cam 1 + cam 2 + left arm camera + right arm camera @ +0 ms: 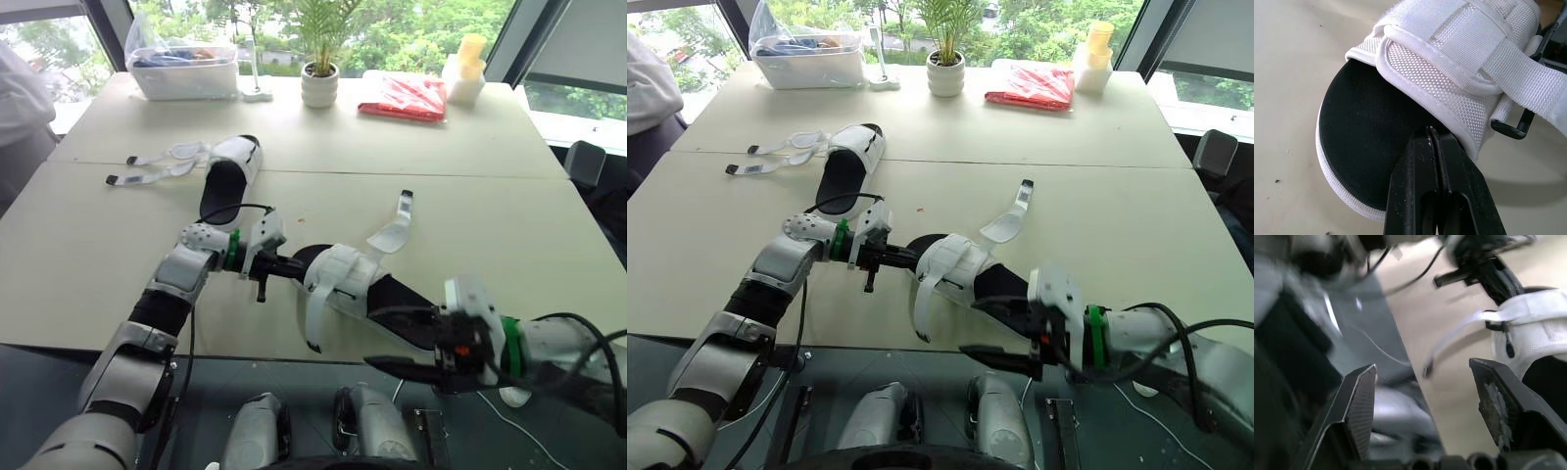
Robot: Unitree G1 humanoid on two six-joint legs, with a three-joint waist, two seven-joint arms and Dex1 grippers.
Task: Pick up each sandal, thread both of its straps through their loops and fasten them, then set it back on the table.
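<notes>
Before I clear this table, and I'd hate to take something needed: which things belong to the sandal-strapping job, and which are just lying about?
Job in hand:
near sandal
far sandal, straps spread out

Lying about:
clear bin
potted plant
red packet
yellow-topped containers

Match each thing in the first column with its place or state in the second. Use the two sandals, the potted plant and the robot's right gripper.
Column 1:
1. near sandal
2. far sandal
3. potted plant
4. right gripper

Column 2:
a. open, holding nothing
b. standing near the far edge of the table
c. pinched at the toe by the left gripper
d. lying untouched, straps spread out loose

Pairs: 1-c; 2-d; 3-b; 4-a
</notes>
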